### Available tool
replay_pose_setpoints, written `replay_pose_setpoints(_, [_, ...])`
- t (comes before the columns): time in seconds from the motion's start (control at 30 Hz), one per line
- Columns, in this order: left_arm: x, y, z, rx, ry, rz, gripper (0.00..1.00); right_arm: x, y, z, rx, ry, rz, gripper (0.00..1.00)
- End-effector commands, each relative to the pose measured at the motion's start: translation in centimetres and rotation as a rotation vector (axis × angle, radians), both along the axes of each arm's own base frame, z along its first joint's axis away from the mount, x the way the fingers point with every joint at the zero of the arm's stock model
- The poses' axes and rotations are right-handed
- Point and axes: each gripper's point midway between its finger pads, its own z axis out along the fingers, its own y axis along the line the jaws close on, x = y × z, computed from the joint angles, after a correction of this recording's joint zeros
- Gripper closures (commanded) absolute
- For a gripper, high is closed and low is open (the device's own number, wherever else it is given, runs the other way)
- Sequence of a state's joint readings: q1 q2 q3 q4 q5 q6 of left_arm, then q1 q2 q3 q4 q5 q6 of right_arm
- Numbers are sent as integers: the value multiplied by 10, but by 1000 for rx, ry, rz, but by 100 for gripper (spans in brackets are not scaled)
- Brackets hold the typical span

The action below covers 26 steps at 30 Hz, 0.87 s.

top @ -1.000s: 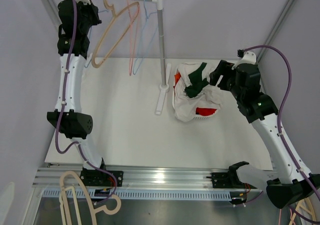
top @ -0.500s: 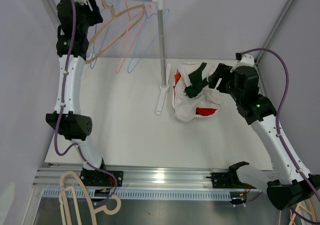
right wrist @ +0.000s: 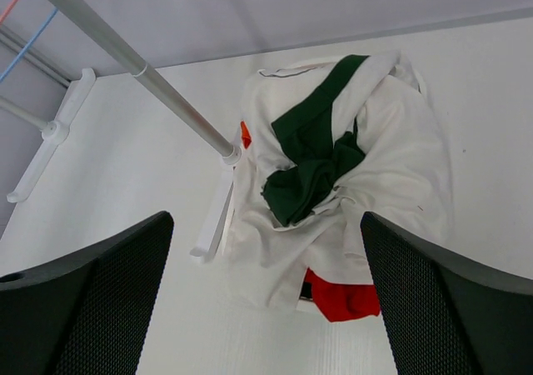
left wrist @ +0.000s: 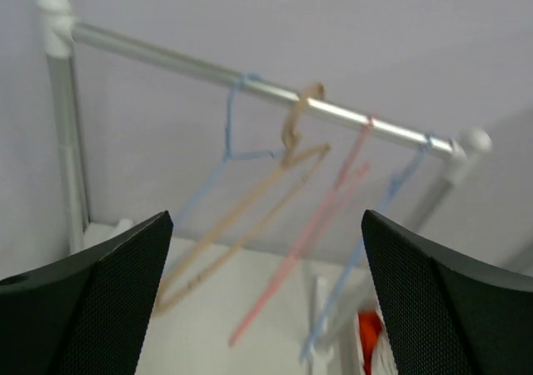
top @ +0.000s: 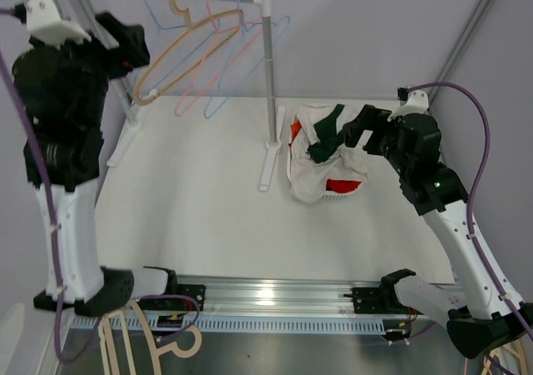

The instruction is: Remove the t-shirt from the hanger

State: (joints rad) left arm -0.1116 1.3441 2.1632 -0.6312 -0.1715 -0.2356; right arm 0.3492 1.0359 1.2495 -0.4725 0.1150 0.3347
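The left hand has drawn back from the silver metal rail, its jaws now spread wide and empty; the bare beige wooden hanger hangs tilted on the rail ahead of it; the right hand, wide open and holding nothing, hovers well above the crumpled white, green and red t-shirt, heaped in a white basket on the worktop.

At nine o'clock in the overhead view, the left arm is built of white tubular links and bulky black joint housings. It has a white camera block at the wrist and a purple cable along its length. The right arm, at four o'clock, is made alike, with a looping purple lead. Both wrist views show black fingers with a fine mesh texture.
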Motion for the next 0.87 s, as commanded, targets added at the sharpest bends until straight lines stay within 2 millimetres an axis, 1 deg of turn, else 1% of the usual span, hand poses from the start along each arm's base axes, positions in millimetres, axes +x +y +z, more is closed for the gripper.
replay_pose_setpoints(0.0, [-50, -24, -45, -6, 102, -116, 1, -14, -7, 47, 24, -135, 5, 1])
replay_pose_setpoints(0.03, [-63, -24, -41, -21, 53, -129, 0, -16, -9, 46, 22, -134, -2, 1])
replay_pose_setpoints(0.07, [-64, -30, -68, -23, 89, -162, 1, -19, -11, 45, 19, -128, -7, 1])
replay_pose_setpoints(0.1, [-89, -28, -80, -41, 63, -178, 1, -25, -13, 47, 23, -137, -10, 0])
replay_pose_setpoints(0.13, [-101, -29, -82, -53, 35, -192, 0, -26, -14, 41, 19, -125, -12, 1])
replay_pose_setpoints(0.17, [-102, -31, -103, -59, 57, -204, 1, -29, -14, 37, 18, -116, -7, 0])
replay_pose_setpoints(0.2, [-120, -32, -116, -70, 40, -229, 0, -32, -14, 35, 19, -113, 0, 0])
replay_pose_setpoints(0.23, [-120, -34, -133, -75, 62, -237, 1, -37, -15, 34, 24, -116, 7, 1])
replay_pose_setpoints(0.27, [-127, -34, -137, -79, 53, -244, 1, -40, -13, 24, 24, -95, 18, 1])
replay_pose_setpoints(0.3, [-131, -35, -143, -85, 58, -256, 0, -43, -13, 21, 28, -91, 20, 1])
replay_pose_setpoints(0.33, [-136, -34, -156, -85, 74, -256, 0, -47, -14, 19, 37, -92, 20, 1])
replay_pose_setpoints(0.37, [-138, -34, -161, -83, 81, -257, 1, -48, -14, 9, 34, -72, 23, 0])
replay_pose_setpoints(0.4, [-139, -34, -170, -82, 103, -256, 1, -50, -14, 5, 33, -68, 25, 0])
replay_pose_setpoints(0.43, [-137, -34, -184, -77, 132, -254, 1, -52, -14, 1, 29, -64, 31, 1])
replay_pose_setpoints(0.47, [-137, -34, -190, -74, 144, -253, 1, -55, -14, -5, 25, -58, 36, 1])
replay_pose_setpoints(0.5, [-133, -35, -203, -68, 176, -251, 0, -56, -16, -8, 21, -53, 32, 1])
replay_pose_setpoints(0.53, [-131, -35, -210, -65, 189, -250, 1, -58, -17, -11, 14, -49, 30, 0])
replay_pose_setpoints(0.57, [-124, -36, -229, -54, 236, -247, 1, -61, -19, -12, 10, -53, 26, 0])
replay_pose_setpoints(0.6, [-122, -36, -234, -47, 253, -246, 1, -61, -19, -19, 4, -45, 27, 1])
replay_pose_setpoints(0.67, [-116, -35, -254, -43, 318, -228, 1, -64, -21, -21, 5, -51, 24, 0])
replay_pose_setpoints(0.77, [-111, -34, -262, -46, 343, -219, 0, -65, -20, -23, 3, -42, 29, 3])
replay_pose_setpoints(0.83, [-109, -36, -265, -46, 343, -227, 1, -65, -19, -25, 4, -35, 34, 0])
